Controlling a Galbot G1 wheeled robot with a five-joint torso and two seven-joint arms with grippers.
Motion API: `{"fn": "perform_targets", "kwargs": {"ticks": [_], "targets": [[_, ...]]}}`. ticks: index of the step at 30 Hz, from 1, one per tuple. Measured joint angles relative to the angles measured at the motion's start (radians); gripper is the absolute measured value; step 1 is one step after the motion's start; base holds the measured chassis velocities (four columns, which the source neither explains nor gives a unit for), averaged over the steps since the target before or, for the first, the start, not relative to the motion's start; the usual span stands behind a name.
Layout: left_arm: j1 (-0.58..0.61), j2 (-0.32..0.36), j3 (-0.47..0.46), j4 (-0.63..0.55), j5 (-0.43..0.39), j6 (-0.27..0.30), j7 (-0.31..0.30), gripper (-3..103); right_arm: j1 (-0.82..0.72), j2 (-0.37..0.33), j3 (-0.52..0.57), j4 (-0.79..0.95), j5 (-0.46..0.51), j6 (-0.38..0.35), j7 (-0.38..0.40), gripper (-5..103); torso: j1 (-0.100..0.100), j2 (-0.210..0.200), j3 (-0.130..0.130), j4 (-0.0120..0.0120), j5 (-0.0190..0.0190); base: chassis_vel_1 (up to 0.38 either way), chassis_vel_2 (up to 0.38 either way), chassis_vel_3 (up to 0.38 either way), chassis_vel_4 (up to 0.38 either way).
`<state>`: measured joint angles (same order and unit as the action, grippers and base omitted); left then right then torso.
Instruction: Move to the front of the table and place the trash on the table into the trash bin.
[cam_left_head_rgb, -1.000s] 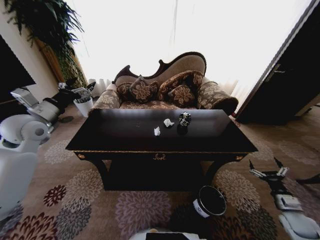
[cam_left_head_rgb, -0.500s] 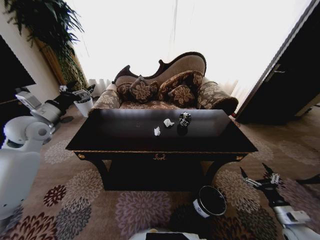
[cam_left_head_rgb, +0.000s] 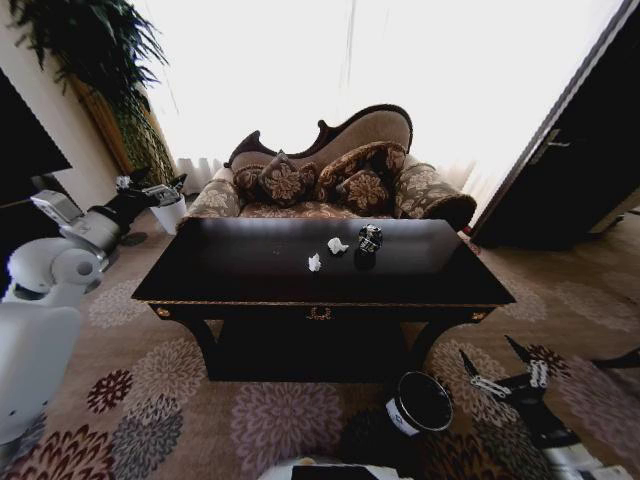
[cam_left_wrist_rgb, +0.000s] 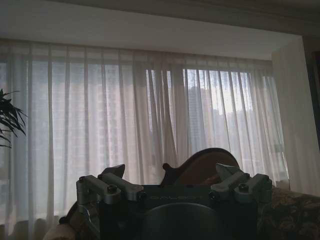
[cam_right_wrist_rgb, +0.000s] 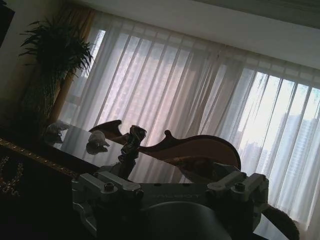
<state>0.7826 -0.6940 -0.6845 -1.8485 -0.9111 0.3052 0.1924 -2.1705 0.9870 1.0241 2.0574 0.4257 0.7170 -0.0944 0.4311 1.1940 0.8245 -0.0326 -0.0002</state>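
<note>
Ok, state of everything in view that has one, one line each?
table: upright, glossy top bearing litter.
paper balls: two, lying loose on the table top.
black-and-silver lump: on the table beside the paper balls, ungrasped.
trash bin: upright on the carpet before the table, mouth open.
left hand: open, raised left of the table.
right hand: open, low beside the bin.

Trash bin (cam_left_head_rgb: 420, 402) base clear of robot's body.

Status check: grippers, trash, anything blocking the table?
Left gripper open, raised at the table's left end. Right gripper open, low beside the trash bin. Trash untouched on tabletop. Nothing blocking.
</note>
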Motion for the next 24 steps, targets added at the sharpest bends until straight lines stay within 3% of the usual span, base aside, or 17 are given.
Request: {"fn": "perform_targets", "kwargs": {"ticks": [10,14,18,21,24], "targets": [[0.08,-0.009,-0.028,-0.034,0.014,0.0,-0.015,100,0.108,-0.013,-0.033,0.237,0.077,-0.129,0.076,100,0.0,0.0,0.0,0.0004,-0.0002,0.0,0.0,0.0,0.0],[0.103,-0.026,-0.032,-0.066,0.014,0.012,-0.046,100,0.174,0.0,-0.069,0.265,0.077,-0.191,0.103,100,0.0,0.0,0.0,0.0009,0.0003,0.0,0.0,0.0,0.0],[0.107,-0.045,0.002,-0.118,0.005,0.039,-0.092,100,0.198,0.015,-0.076,0.298,0.076,-0.248,0.138,100,0.0,0.0,0.0,-0.0002,0.0002,0.0,0.0,0.0,0.0],[0.174,-0.058,-0.028,-0.195,-0.006,0.064,-0.138,100,0.234,-0.02,-0.07,0.338,0.103,-0.334,0.17,100,0.0,0.0,0.0,0.0002,0.0,0.0,0.0,0.0,0.0],[0.213,-0.071,-0.061,-0.24,-0.017,0.084,-0.16,100,0.259,-0.039,-0.068,0.355,0.123,-0.372,0.176,100,0.0,0.0,0.0,0.0008,0.0005,0.0,0.0,0.0,0.0]]}}
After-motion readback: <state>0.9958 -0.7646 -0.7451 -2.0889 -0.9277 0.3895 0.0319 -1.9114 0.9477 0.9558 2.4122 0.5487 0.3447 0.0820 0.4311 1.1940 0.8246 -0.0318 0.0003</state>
